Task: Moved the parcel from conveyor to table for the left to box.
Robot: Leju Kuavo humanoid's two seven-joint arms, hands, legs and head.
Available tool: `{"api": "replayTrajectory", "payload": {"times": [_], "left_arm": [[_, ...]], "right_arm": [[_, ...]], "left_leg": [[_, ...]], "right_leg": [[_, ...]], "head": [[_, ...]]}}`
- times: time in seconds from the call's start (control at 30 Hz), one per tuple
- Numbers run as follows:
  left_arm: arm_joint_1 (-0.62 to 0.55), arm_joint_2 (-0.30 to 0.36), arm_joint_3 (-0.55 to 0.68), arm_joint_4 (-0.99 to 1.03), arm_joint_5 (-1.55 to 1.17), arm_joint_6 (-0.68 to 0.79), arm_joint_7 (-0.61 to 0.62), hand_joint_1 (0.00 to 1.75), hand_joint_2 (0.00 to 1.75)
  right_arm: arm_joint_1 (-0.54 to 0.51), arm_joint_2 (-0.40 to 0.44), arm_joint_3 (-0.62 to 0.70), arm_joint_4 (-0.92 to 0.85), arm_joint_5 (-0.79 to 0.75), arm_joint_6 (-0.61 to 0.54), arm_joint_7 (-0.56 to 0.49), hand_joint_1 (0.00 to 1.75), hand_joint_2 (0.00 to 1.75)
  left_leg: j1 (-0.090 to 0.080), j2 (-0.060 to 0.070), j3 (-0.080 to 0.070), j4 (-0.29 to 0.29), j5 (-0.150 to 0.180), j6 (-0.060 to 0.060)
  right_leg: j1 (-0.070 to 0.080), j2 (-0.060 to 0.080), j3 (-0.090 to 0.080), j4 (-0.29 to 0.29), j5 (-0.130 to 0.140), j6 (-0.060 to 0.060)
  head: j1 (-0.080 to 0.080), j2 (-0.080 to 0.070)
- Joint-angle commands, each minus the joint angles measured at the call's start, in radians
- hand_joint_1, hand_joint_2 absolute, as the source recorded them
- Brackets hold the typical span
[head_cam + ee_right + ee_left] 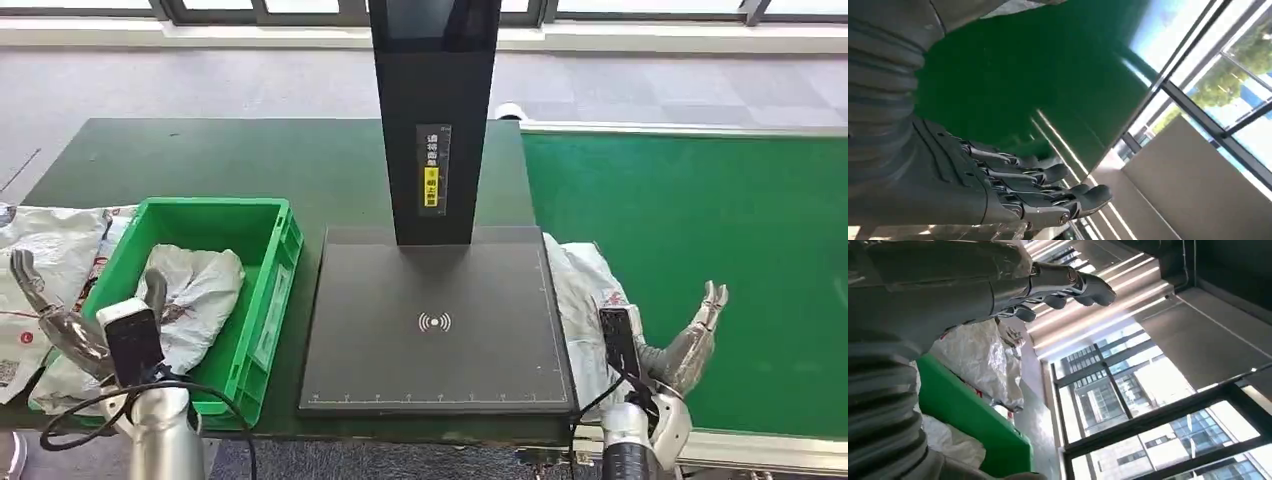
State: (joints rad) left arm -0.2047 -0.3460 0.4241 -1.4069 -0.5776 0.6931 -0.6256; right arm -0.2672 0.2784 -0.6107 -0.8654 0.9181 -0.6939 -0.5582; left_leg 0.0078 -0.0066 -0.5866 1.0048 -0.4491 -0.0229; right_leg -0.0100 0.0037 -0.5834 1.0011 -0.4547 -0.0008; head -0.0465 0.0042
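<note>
A white parcel bag (pixel 582 300) lies at the conveyor's near left edge, partly under the black scanner base (pixel 435 320). My right hand (pixel 690 345) hovers just right of it over the green belt (pixel 700 230), fingers spread and holding nothing; the same right hand (pixel 1013 185) appears above the belt in the right wrist view. My left hand (pixel 70 320) is raised at the near left of the green box (pixel 255 300), fingers apart and empty, also visible as left hand (pixel 1048 287). Another white parcel (pixel 195 290) lies inside the box.
More white parcels (pixel 45 250) are piled on the dark table left of the box. The scanner's black post (pixel 435 120) rises at the centre. The table's front edge runs close to both wrists.
</note>
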Motion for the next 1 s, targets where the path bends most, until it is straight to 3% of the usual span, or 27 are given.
{"api": "replayTrajectory", "payload": {"times": [0.03,0.13,0.27,0.47,0.67,0.7,0.73,0.8,0.83,0.87,0.9,1.0], "left_arm": [[0.044,-0.003,-0.102,0.105,-0.015,0.005,0.013,0.00,1.75],[0.034,-0.003,-0.108,0.144,-0.031,0.005,0.011,0.00,1.75],[0.027,-0.003,-0.142,0.170,-0.060,0.005,0.021,0.00,1.75],[0.036,-0.003,-0.168,0.160,-0.071,0.005,0.038,0.00,1.75],[0.050,-0.003,-0.181,0.138,-0.084,0.005,0.064,0.00,1.75],[0.054,-0.003,-0.183,0.129,-0.088,0.005,0.071,0.00,1.75],[0.054,-0.003,-0.183,0.129,-0.088,0.005,0.071,0.00,1.75],[0.059,-0.003,-0.187,0.121,-0.097,0.005,0.087,0.00,1.75],[0.060,-0.003,-0.187,0.121,-0.097,0.005,0.087,0.00,1.75],[0.061,-0.003,-0.185,0.120,-0.097,0.005,0.088,0.00,1.75],[0.064,-0.003,-0.178,0.112,-0.099,0.005,0.090,0.00,1.75],[0.073,-0.003,-0.175,0.103,-0.097,0.005,0.089,0.00,1.75]], "right_arm": [[-0.156,-0.115,-0.016,0.343,-0.019,0.001,0.009,0.00,1.75],[-0.185,-0.147,0.019,0.424,0.019,0.050,0.089,0.00,1.75],[-0.192,-0.159,0.054,0.483,0.032,0.268,0.143,0.00,1.75],[-0.191,-0.160,0.084,0.501,0.058,0.319,0.157,0.00,1.75],[-0.189,-0.160,0.126,0.519,0.131,0.298,0.289,0.00,1.75],[-0.189,-0.165,0.136,0.531,0.155,0.305,0.359,0.00,1.75],[-0.189,-0.165,0.136,0.531,0.155,0.305,0.359,0.00,1.75],[-0.177,-0.175,0.182,0.548,0.234,0.374,0.499,0.00,1.75],[-0.172,-0.174,0.188,0.549,0.241,0.374,0.504,0.00,1.75],[-0.169,-0.173,0.193,0.548,0.249,0.376,0.511,0.17,1.75],[-0.166,-0.168,0.197,0.546,0.258,0.372,0.523,1.75,1.75],[-0.167,-0.162,0.198,0.546,0.264,0.374,0.535,1.75,1.75]], "left_leg": [[0.000,0.000,0.003,-0.003,0.001,0.001],[-0.001,0.001,0.002,-0.003,0.001,0.002],[-0.001,-0.001,0.002,-0.003,0.003,0.003],[-0.001,-0.002,0.002,-0.003,0.005,0.005],[-0.001,-0.004,0.002,-0.003,0.007,0.005],[-0.001,-0.005,0.003,-0.002,0.006,0.005],[-0.001,-0.003,0.001,-0.005,0.008,0.006],[-0.001,-0.005,0.003,-0.002,0.007,0.005],[-0.002,-0.006,0.003,-0.002,0.007,0.004],[-0.002,-0.006,0.003,-0.002,0.007,0.004],[-0.001,-0.005,0.003,-0.003,0.007,0.005],[-0.001,-0.004,0.003,-0.003,0.008,0.005]], "right_leg": [[0.000,-0.001,0.003,-0.003,0.001,0.001],[-0.001,0.000,0.003,-0.002,0.001,0.001],[-0.002,-0.003,0.004,-0.003,0.002,0.001],[-0.003,-0.005,0.005,-0.003,0.003,0.002],[-0.003,-0.006,0.005,-0.003,0.003,0.003],[-0.004,-0.006,0.006,-0.001,0.002,0.003],[-0.003,-0.005,0.004,-0.005,0.005,0.003],[-0.004,-0.006,0.006,-0.002,0.003,0.004],[-0.004,-0.007,0.006,-0.002,0.003,0.003],[-0.004,-0.007,0.006,-0.001,0.003,0.003],[-0.004,-0.007,0.006,-0.003,0.004,0.003],[-0.004,-0.006,0.006,-0.003,0.004,0.003]], "head": [[0.000,0.000],[0.000,0.000],[0.000,0.000],[0.000,0.000],[0.000,0.000],[0.000,0.000],[0.000,0.000],[0.000,0.000],[0.000,0.000],[0.000,0.000],[0.000,0.000],[0.000,0.000]]}}
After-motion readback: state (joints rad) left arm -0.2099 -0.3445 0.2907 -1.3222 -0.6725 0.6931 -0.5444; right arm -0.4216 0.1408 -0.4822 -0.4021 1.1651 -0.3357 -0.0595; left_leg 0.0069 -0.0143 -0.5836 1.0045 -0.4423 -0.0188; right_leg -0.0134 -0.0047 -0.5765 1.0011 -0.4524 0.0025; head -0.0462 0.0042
